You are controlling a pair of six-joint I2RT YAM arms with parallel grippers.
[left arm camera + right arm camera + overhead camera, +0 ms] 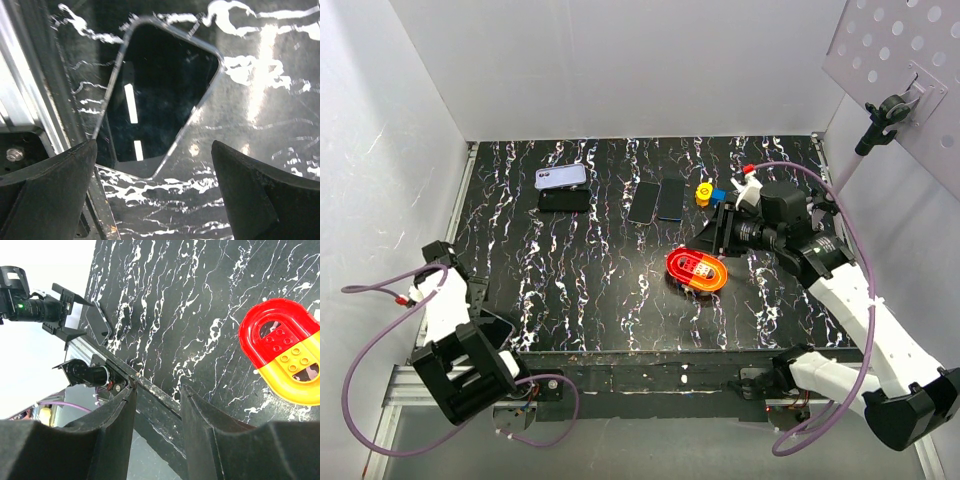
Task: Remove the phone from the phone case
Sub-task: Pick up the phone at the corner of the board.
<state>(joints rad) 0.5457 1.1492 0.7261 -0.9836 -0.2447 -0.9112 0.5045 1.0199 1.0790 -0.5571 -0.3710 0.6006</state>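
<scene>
A dark phone in a clear-rimmed case [160, 95] lies screen up at the table's near left corner. It also shows in the top view [498, 327] and in the right wrist view [100, 322]. My left gripper [154, 146] is open, low over the table, with its fingers [60, 175] on either side of the phone's near end and not touching it. In the top view the left gripper [485, 318] sits at that corner. My right gripper [713, 235] is open and empty, raised above the table's right half and facing the left arm; its own view shows it [159, 390] over the near edge.
A red and yellow toy [696, 269] lies just left of my right gripper. At the back lie a lilac phone case [561, 178], a black phone [565, 200], two more phones [657, 200] and small yellow and blue blocks [709, 193]. A metal rail [20, 100] borders the table's left edge.
</scene>
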